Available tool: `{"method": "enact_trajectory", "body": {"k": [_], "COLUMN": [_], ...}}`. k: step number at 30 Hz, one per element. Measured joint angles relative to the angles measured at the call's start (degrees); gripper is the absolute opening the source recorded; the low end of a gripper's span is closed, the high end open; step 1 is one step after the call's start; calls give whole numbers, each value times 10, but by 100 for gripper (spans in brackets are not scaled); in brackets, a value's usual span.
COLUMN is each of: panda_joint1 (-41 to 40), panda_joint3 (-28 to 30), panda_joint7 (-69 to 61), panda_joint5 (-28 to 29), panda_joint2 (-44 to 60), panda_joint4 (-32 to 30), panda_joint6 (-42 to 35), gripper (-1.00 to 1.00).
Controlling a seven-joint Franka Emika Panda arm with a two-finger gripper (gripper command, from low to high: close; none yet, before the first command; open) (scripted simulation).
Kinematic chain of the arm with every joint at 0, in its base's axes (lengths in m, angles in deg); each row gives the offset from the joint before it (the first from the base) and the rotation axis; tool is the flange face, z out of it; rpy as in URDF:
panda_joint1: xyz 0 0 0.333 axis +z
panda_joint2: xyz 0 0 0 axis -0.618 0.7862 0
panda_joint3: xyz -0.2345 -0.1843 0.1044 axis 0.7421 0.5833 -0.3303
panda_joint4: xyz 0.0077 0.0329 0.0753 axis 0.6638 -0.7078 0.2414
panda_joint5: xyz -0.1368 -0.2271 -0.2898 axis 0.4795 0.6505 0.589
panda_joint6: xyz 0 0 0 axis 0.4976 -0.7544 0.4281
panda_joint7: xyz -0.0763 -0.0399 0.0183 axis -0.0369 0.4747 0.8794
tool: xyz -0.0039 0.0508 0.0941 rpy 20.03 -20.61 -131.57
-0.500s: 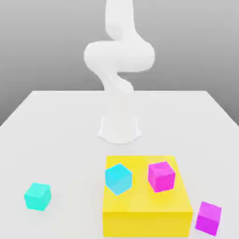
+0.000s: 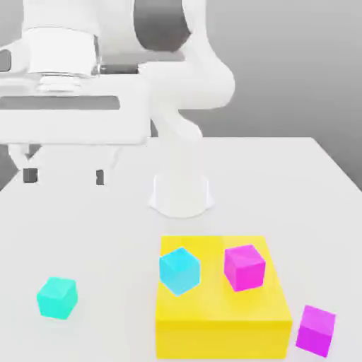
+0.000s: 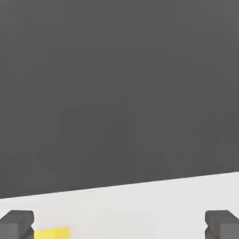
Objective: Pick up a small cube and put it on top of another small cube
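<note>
White table [image 2: 311,177], then yellow block [image 2: 219,311] carrying a sky-cyan cube [image 2: 179,270] and a magenta cube [image 2: 244,267]; second magenta cube [image 2: 316,330] beside it. Gripper [image 2: 63,176] raised, fingers spread wide, holding nothing. Turquoise cube [image 2: 56,298] on the table almost straight below the gripper, slightly nearer the camera, well apart. Next move, judged: mostly a plain descent. No long axis to align.

Counted in exterior view:
- One turquoise small cube [image 2: 56,297], on white table [image 2: 92,240].
- One sky-cyan cube [image 2: 179,270], on yellow block [image 2: 223,322].
- Two magenta cubes: one [image 2: 244,267] on yellow block, one [image 2: 316,329] on table at exterior view's right.
- One yellow block.
- One table.
- One robot arm [image 2: 185,106], one gripper [image 2: 64,175], two dark fingertips [image 2: 30,175].
</note>
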Motion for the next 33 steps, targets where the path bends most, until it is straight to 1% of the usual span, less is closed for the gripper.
{"method": "enact_trajectory", "body": {"k": [4,9,11,14,15,21,22,27,30,33], "panda_joint1": [-29,-68,-85,-125,-135,-140,-135,-97,-71,11], "panda_joint3": [22,27,11,-38,-50,-56,-50,5,-25,-71], "panda_joint7": [-48,-103,-126,-162,-169,-172,-168,-111,-88,-43], "panda_joint5": [-26,-54,-79,-125,-135,-138,-133,-57,-68,-63], "panda_joint2": [85,190,233,296,310,317,310,217,163,102], "panda_joint4": [-24,-51,-48,-35,-32,-31,-32,-53,-38,-38], "panda_joint6": [38,88,117,165,175,180,175,105,63,9], "gripper": [0,0,0,0,-100,-100,-100,-100,-100,-100]}}
